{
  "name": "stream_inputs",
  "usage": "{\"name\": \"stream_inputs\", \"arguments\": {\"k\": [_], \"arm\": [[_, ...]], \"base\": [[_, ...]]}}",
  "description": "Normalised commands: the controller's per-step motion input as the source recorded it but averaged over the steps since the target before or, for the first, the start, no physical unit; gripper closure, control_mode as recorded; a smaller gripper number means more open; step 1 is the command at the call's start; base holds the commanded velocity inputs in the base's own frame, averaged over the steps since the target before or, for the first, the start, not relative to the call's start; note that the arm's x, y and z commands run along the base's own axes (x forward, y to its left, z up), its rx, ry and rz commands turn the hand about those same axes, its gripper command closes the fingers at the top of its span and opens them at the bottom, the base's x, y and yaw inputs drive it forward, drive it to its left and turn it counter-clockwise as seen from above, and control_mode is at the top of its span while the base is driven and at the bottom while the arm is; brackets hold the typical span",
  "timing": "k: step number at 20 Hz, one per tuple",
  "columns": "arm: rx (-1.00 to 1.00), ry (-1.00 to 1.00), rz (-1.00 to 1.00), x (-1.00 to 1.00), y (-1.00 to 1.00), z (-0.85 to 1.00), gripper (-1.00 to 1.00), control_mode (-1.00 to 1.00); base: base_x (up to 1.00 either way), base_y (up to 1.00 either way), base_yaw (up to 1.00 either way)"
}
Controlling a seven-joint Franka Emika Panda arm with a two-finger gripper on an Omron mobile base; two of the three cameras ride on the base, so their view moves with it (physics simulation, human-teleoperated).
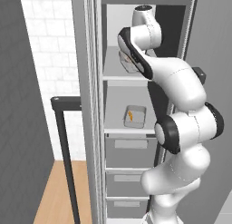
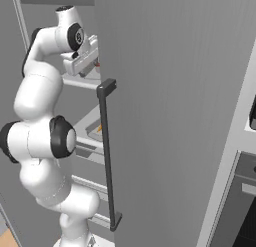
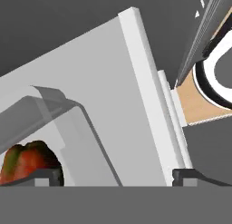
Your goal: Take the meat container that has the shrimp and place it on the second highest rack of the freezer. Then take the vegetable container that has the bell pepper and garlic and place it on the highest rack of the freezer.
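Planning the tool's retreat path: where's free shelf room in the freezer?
Second highest rack: bare left of and behind the shrimp container, which sits front right. Highest rack: bare strip between the vegetable container and the shelf's front edge. Crowded where the open tool straddles that container's wall.

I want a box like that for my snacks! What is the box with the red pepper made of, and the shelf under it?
The vegetable container looks like clear plastic: you can see the shelf and the bell pepper through its walls. The top rack looks like smooth, matte, pale grey plastic or painted metal; the picture cannot settle which.
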Motion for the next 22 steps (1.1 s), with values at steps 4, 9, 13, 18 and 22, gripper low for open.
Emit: {"name": "stream_inputs", "arguments": {"k": [4,9,13,18,22], "arm": [[-0.01,-0.30,0.00,-0.06,0.02,0.15,-1.00,-1.00],[0.00,-0.21,0.00,-0.02,0.00,0.02,-1.00,-1.00],[0.00,-0.18,0.00,0.00,0.00,0.10,-1.00,-1.00],[0.00,-0.18,0.00,-0.12,0.00,0.36,-1.00,-1.00],[0.00,-0.16,0.00,-0.52,0.03,0.59,-1.00,-1.00]], "base": [[0.00,0.00,0.00],[0.00,0.00,0.00],[0.00,0.00,0.00],[0.00,0.00,0.00],[0.00,0.00,0.00]]}}
